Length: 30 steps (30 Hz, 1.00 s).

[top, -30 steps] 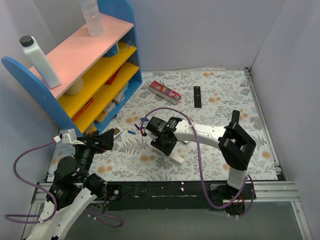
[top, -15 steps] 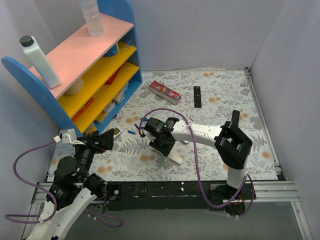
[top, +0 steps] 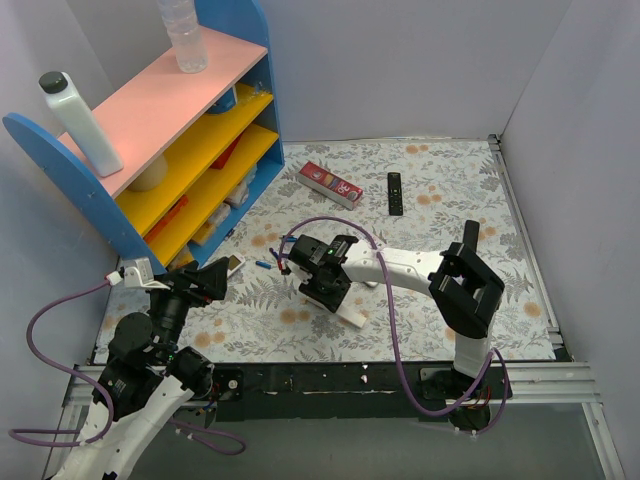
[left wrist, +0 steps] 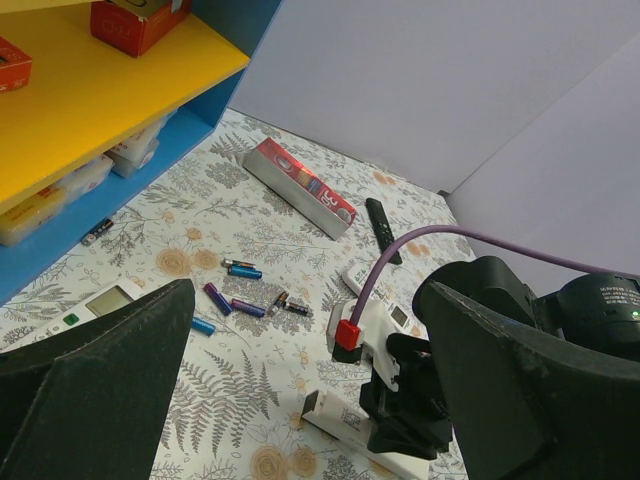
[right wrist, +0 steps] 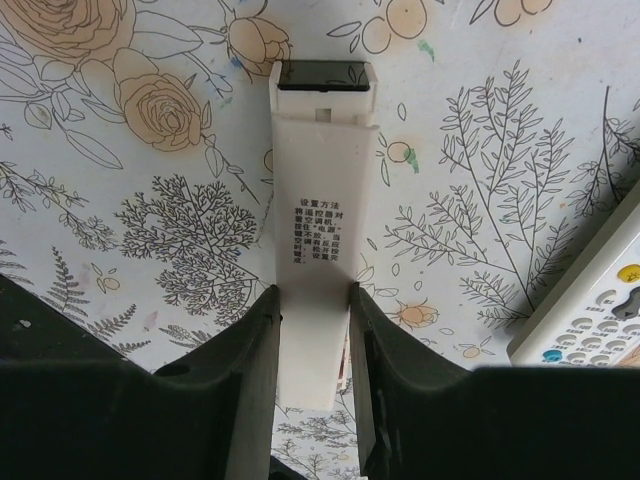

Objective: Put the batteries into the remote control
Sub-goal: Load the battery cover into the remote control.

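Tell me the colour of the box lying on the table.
The box is mainly red; the left wrist view shows it best.

White remote control [right wrist: 319,190], floral-print table [top: 445,195], pink-topped blue shelf [top: 170,95], red box [top: 331,183]

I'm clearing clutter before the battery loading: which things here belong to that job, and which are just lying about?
Job: remote control, batteries, right gripper gripping the remote control.
Lying about: red box, black remote, buttoned white remote, shelf.

Lab test cell: white partition walls [top: 400,70], aluminium frame [top: 540,378], staged shelf [top: 160,95]
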{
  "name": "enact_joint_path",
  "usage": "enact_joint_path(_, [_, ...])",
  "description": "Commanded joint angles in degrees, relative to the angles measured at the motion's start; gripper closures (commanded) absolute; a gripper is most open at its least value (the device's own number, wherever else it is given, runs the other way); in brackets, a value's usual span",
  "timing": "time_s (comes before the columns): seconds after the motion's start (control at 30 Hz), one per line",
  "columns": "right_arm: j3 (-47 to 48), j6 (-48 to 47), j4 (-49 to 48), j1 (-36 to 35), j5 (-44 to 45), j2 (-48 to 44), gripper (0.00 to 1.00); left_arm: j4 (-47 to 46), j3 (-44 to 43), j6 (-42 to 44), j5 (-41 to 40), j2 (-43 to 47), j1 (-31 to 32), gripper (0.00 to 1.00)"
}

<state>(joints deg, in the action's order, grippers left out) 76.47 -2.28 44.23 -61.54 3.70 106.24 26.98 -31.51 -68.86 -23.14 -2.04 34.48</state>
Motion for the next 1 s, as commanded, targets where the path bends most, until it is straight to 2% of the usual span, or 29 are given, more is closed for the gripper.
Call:
enact_joint_path(0.0, [1.58,-1.23,1.74,-0.25,-0.28,0.11,0.68,0.97,0.13,0.13,-0.42,-0.33,-0.03,0.02])
enact_joint_path(0.6, [4.30,-4.92,3.41,-0.34,-0.19,1.08,0.68,0.88,0.04,0.31,-0.42,-0.94,0.06,0.02])
enact_joint_path(0.97, [5.53,-4.22,3.15,-0.42,0.34,0.12,0.63,0.79,0.13,0.31,-0.07,-1.21,0.06,0.02])
